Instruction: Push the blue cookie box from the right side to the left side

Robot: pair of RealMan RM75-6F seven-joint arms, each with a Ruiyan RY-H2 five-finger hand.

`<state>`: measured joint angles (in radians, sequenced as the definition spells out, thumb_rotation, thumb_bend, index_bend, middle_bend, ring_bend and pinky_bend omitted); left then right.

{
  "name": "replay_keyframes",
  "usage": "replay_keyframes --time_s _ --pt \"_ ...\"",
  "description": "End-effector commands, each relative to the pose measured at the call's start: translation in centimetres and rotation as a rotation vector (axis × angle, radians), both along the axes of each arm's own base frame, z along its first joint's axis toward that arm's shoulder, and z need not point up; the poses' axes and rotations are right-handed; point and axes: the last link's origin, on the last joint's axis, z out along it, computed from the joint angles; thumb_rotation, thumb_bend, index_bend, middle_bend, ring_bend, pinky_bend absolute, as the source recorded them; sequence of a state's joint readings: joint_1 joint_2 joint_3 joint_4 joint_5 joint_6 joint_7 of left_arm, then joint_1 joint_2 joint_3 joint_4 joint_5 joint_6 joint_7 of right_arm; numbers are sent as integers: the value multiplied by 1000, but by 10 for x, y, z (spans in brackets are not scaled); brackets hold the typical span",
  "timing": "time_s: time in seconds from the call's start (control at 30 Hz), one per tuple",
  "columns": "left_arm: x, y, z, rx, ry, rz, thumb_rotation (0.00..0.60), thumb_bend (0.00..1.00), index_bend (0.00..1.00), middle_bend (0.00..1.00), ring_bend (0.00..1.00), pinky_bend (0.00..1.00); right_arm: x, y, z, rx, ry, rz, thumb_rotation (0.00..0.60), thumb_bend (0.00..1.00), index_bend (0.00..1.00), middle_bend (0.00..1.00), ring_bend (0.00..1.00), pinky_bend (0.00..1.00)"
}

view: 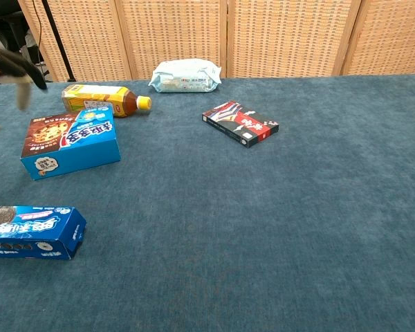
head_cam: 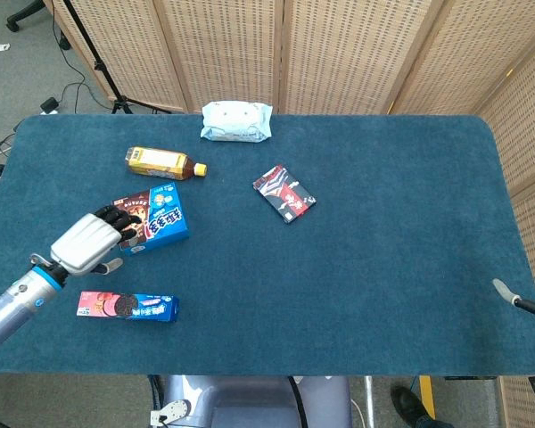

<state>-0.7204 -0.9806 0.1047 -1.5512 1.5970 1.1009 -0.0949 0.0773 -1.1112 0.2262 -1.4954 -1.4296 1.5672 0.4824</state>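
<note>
Hovering over the dark blue carpeted table (head_cam: 383, 267), the silver left hand (head_cam: 89, 241) with black fingers holds nothing; its fingers (head_cam: 123, 223) are spread and reach toward the flat rectangular blue cookie box (head_cam: 153, 219), whose brown end panel bears cookie pictures. In the head view the fingertips overlap the box's near-left corner; whether they touch it cannot be told. In the chest view only blurred dark fingertips show at the upper left edge, and the box lies flat, face up, apart from them. The box sits just beyond and to the right of the hand, on the left half of the table.

Beyond the hand, past the box, a yellow-labelled amber drink bottle (head_cam: 164, 163) with a yellow cap lies on its side, close to the box's far edge. Nearer than the hand and slightly to its right lies a long blue cardboard packet of chocolate sandwich biscuits (head_cam: 129, 307), well apart from the box. Farther right of the hand rests a flat black and red carton (head_cam: 284, 193), and at the far table edge a pale blue soft pack of wipes (head_cam: 237, 121).

At the right table edge a small grey tip of the right hand (head_cam: 503, 289) is visible; how its fingers lie cannot be told.
</note>
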Motion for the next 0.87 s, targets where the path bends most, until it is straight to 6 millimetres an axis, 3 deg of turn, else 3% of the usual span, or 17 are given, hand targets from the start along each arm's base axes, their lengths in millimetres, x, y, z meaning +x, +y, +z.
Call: replay_keyframes --time_s 0.03,0.1,0.23,0.4,0.6,0.87 --pt "-9 -22 51 118 -192 25 600 102 305 80 47 125 2 1 0 2 2 8 600 0 0 0 0 0" --pt "-16 -29 64 160 -256 61 600 37 189 10 2 48 3 2 -1 4 4 14 600 0 0 0 0 0" --pt "-35 -54 85 281 -369 141 600 0 6 0 0 0 7 6 -2 5 20 37 600 0 0 0 0 0" --pt "-57 -85 87 403 -450 225 600 0 0 0 0 0 12 10 -4 0 36 67 600 0 0 0 0 0" --pt "-89 -127 70 475 -440 432 600 0 0 0 0 0 17 15 -5 -3 44 94 600 0 0 0 0 0" --pt "-104 -159 50 517 -471 622 600 0 0 0 0 0 20 20 -5 -10 68 106 600 0 0 0 0 0"
